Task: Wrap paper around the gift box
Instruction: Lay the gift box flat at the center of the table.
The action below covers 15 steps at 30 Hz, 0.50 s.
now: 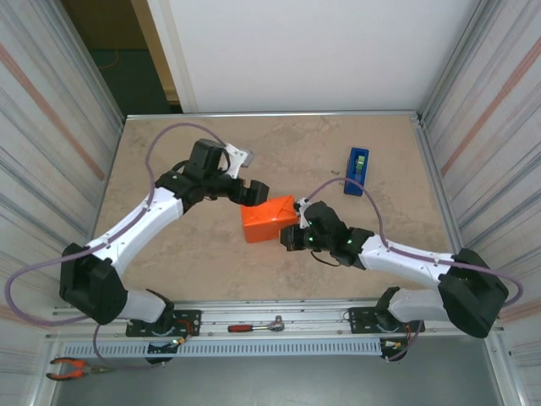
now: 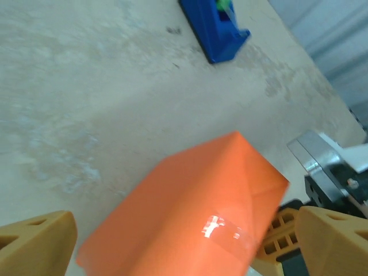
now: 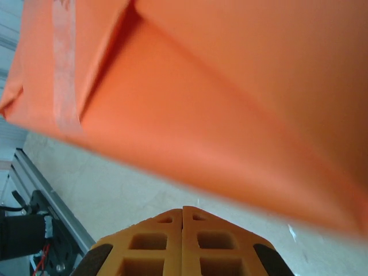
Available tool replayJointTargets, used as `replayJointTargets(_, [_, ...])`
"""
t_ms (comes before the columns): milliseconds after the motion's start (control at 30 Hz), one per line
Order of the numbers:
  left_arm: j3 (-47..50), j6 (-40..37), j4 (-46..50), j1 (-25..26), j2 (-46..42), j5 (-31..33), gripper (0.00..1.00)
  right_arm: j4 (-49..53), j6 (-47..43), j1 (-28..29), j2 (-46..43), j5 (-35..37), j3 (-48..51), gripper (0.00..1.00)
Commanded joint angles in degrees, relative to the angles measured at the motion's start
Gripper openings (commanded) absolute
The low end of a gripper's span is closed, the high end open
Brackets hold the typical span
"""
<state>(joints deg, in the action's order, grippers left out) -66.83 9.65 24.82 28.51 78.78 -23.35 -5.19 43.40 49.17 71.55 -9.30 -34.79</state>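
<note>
The orange paper [image 1: 268, 218] is folded into a parcel in the middle of the table, and the gift box is hidden inside it. A strip of clear tape [image 2: 225, 227] holds a flap down on its top. My left gripper [image 1: 254, 194] is at the parcel's far left corner, open, with its tan fingers [image 2: 40, 241] wide apart on either side of the paper [image 2: 190, 201]. My right gripper [image 1: 292, 236] is at the parcel's near right side, shut, its joined fingertips [image 3: 175, 217] just below the tilted paper [image 3: 230, 86] with nothing between them.
A blue tape dispenser [image 1: 357, 170] stands at the back right of the table [image 1: 169, 254], also seen from the left wrist [image 2: 215, 26]. A red-handled tool [image 1: 258, 326] lies on the front rail and pliers [image 1: 72, 368] at the near left.
</note>
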Motion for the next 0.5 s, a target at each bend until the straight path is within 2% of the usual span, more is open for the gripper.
replayJointTargets(0, [1.88,3.73,-2.83,-2.95,-5.26,5.64,0.99,-4.10,-1.56,0.25,3.55,-1.06,-3.97,0.07])
replayJointTargets(133, [7.07,8.04,-5.46,-8.47,-10.31,9.09,0.99,-6.05,-2.60,-3.46,12.34,-3.88,-10.90,0.07])
replayJointTargets(300, [11.49,10.07,-6.21,-14.13,-15.39,9.49,0.99,-5.73,-3.57,-8.47,22.11,-9.26,-20.85,0.07])
replayJointTargets(467, [13.41,8.87,-5.00,-16.70,-17.68,12.49,0.99,-3.60,-4.51,-10.80,22.82,-10.87,-24.83,0.12])
